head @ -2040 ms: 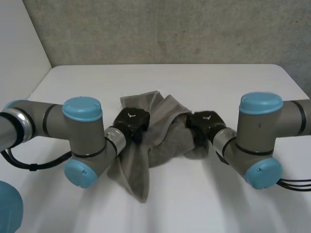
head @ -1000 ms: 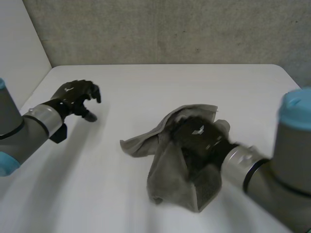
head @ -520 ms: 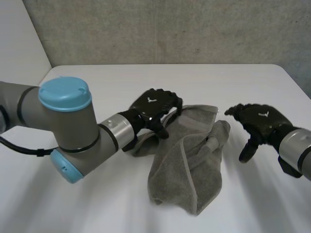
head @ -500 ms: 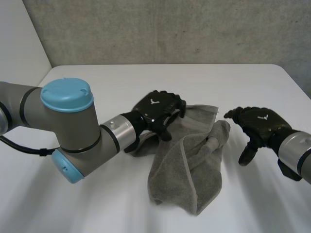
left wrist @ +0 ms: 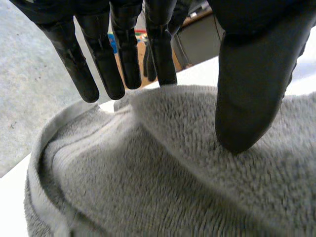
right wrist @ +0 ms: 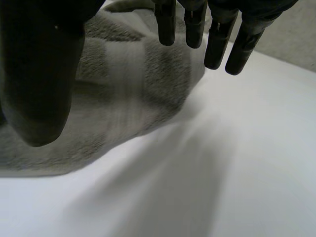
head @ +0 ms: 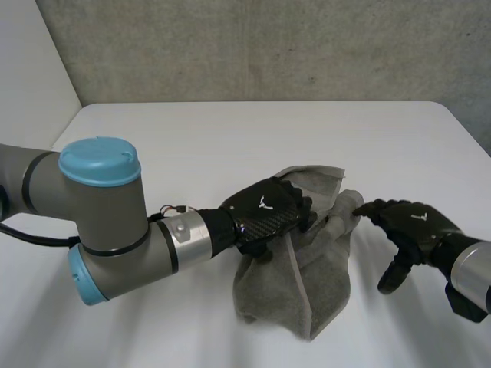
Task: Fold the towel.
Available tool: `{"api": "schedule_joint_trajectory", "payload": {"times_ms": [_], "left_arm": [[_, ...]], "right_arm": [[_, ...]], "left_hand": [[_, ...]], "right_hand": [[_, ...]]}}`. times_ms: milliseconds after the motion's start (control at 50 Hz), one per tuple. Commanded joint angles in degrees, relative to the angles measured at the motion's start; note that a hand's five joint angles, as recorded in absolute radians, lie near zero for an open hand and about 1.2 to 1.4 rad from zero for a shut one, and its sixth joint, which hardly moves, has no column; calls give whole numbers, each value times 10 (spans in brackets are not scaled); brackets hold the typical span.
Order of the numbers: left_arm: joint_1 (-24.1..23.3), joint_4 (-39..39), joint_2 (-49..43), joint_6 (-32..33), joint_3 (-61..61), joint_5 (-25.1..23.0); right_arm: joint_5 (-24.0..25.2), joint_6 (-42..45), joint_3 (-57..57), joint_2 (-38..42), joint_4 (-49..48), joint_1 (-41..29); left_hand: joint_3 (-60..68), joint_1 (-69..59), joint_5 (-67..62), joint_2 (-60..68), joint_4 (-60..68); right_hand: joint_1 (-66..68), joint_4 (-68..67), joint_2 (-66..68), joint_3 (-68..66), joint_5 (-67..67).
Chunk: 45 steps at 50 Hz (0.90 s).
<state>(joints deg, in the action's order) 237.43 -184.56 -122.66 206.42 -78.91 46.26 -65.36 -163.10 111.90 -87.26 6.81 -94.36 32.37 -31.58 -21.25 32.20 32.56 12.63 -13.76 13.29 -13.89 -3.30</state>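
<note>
Towel (head: 307,276) lies crumpled under the left hand (head: 267,215), whose fingers are straight and spread, thumb tip touching the pile, gripping nothing; the heap sits just toward 5 o'clock from the middle of the table (head: 192,146). At the heap's 3 o'clock the right hand (head: 408,226) hovers beside it, fingers loose and empty. Its grey terry looks soft, light and limp, likely to sag and bunch, so the hemmed edge at 12 o'clock seems the surest hold.
</note>
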Motion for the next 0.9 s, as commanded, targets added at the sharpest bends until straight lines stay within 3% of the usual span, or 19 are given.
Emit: {"api": "schedule_joint_trajectory", "payload": {"times_ms": [20,120,160,300,420,460,600,640,680,700,720,740,780,900], "left_arm": [[-1,4,-20,80,12,49],[-1,6,-31,120,18,79],[-1,9,-31,125,14,80],[0,12,-26,120,18,86],[11,13,-15,81,26,117],[15,12,-6,36,32,133],[24,11,9,-29,32,141],[29,12,14,-36,28,145],[34,16,26,-39,18,153],[34,16,26,-39,17,154],[35,20,32,-39,10,155],[35,20,32,-39,10,155],[43,31,48,-39,-9,154],[62,44,79,-43,-38,152]], "right_arm": [[1,-18,28,-2,0,-34],[1,-34,31,0,0,-67],[1,-48,35,-1,-2,-81],[7,-128,34,4,-7,-133],[9,-165,17,54,-34,-167],[2,-182,-8,95,-56,-198],[-8,-228,-61,174,-61,-224],[-7,-240,-70,188,-63,-229],[-7,-263,-86,210,-67,-239],[-7,-263,-86,210,-67,-239],[-7,-271,-93,215,-71,-239],[-7,-271,-93,215,-71,-239],[-7,-276,-106,213,-70,-233],[-5,-279,-123,195,-67,-231]], "left_hand": [[-6,-2,-5,-4,-8],[64,-72,-76,66,63],[222,-230,-233,224,220],[476,-484,-487,478,474],[476,-484,-487,478,474],[476,-484,-487,478,474],[476,-484,-487,478,474],[476,-484,-487,478,474],[476,-484,-487,478,474],[476,-484,-487,478,474],[476,-484,-487,478,474],[476,-484,-487,478,474],[476,-484,-487,478,474],[476,-484,-487,478,474]], "right_hand": [[-26,38,-33,39,33],[-26,38,-33,39,33],[-26,38,-33,39,33],[-26,38,-33,39,33],[-26,38,-33,39,33],[-26,38,-33,39,33],[-24,35,-31,37,31],[38,-27,32,-26,-32],[259,-248,252,-246,-252],[260,-249,254,-248,-254],[445,-434,439,-433,-439],[447,-436,441,-435,-441],[673,-661,666,-660,-666],[674,-662,667,-661,-667]]}}
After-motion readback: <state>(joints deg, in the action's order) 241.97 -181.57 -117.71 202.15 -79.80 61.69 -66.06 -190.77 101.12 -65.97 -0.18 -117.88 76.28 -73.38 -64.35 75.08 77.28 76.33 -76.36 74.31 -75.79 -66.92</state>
